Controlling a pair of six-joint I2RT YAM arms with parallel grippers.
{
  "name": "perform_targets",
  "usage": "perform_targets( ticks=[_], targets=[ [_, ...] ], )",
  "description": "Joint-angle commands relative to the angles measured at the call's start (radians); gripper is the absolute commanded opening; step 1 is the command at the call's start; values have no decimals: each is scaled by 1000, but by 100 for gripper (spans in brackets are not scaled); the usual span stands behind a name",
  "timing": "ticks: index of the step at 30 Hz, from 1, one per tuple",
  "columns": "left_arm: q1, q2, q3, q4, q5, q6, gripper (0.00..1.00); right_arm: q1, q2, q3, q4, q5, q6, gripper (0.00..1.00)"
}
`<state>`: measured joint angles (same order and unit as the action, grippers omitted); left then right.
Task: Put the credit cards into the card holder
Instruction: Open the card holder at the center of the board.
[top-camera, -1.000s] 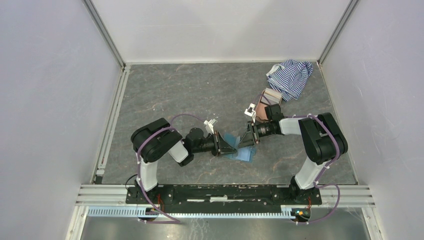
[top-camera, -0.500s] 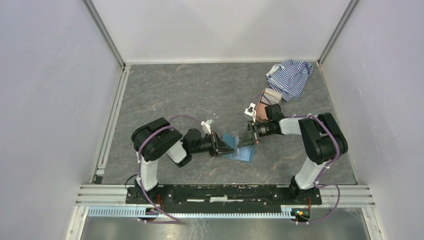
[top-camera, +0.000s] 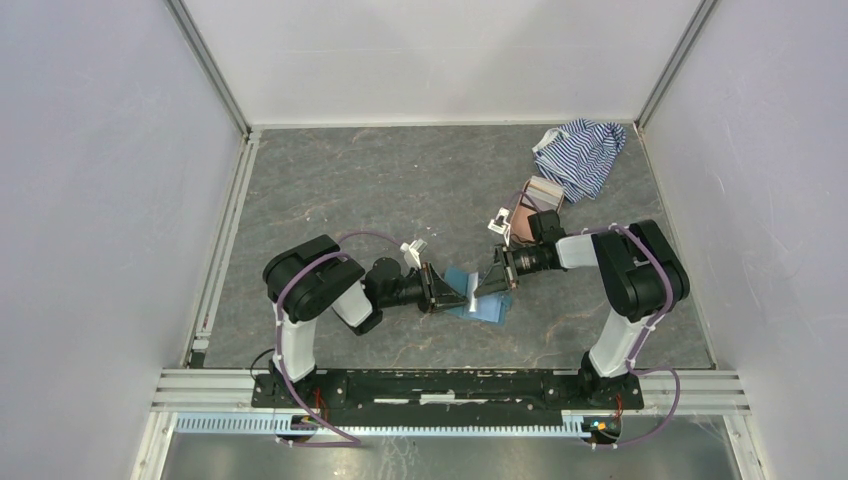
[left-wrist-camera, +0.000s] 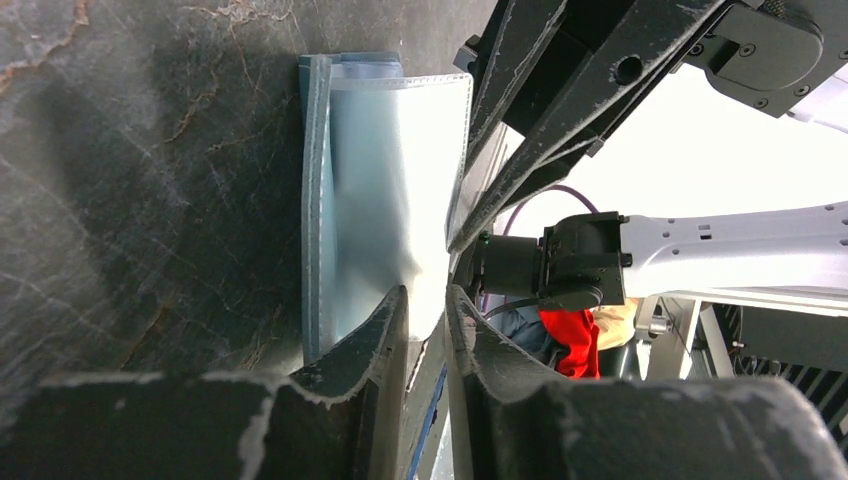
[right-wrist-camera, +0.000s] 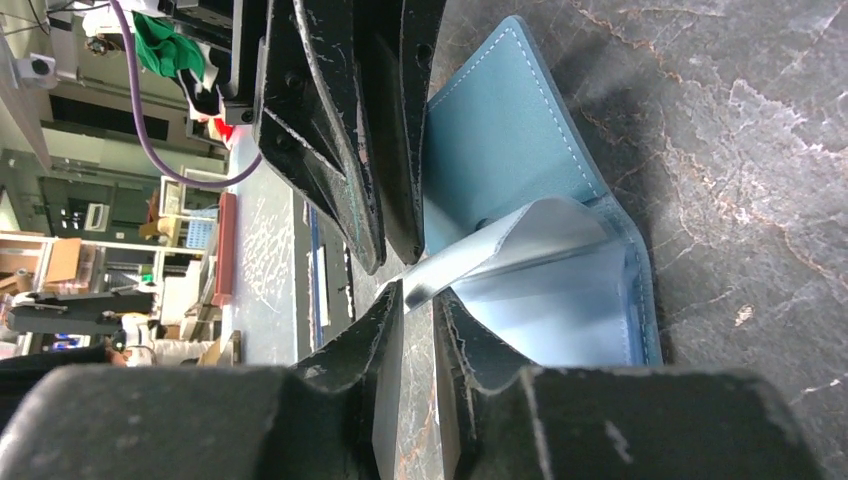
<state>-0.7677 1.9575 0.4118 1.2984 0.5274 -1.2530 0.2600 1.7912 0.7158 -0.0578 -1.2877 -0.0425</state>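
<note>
The left gripper (left-wrist-camera: 427, 300) reaches in low from the left, its tips over the middle of the card holder (top-camera: 487, 309); its jaws stand close together with a thin pale and blue edge in the slit between them; whether they clench that edge I cannot tell. The card holder lies open on the grey stone-patterned table (top-camera: 380, 180), near the middle and a little toward the arms, right between the two grippers; its teal cover is spread flat, and a pale, shiny inner flap (right-wrist-camera: 510, 245) rises off it in a curve. The right gripper (right-wrist-camera: 418, 295) comes in from the right, tip to tip with the left one; its jaws are drawn nearly together on the free corner of that flap, still closing and not yet holding it. Far to the right, in the back corner, a blue and white striped cloth (top-camera: 580, 155) lies bunched, well apart from the card holder.
</note>
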Motion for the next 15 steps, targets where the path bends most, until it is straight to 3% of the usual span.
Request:
perform_targets(
  ticks=[1,6,10,15],
  targets=[
    [5,4,0,45,-17,-12,28,-2,11,13,76,-28,40,20],
    [5,-21,12,-6,-10,22,31,7,-7,-6,166,-30,133,5],
    [3,-81,28,-132,-27,81,37,30,-6,-9,206,-30,179,3],
    [2,-129,53,-281,-54,139,38,43,-5,-6,206,-40,179,5]
  ],
)
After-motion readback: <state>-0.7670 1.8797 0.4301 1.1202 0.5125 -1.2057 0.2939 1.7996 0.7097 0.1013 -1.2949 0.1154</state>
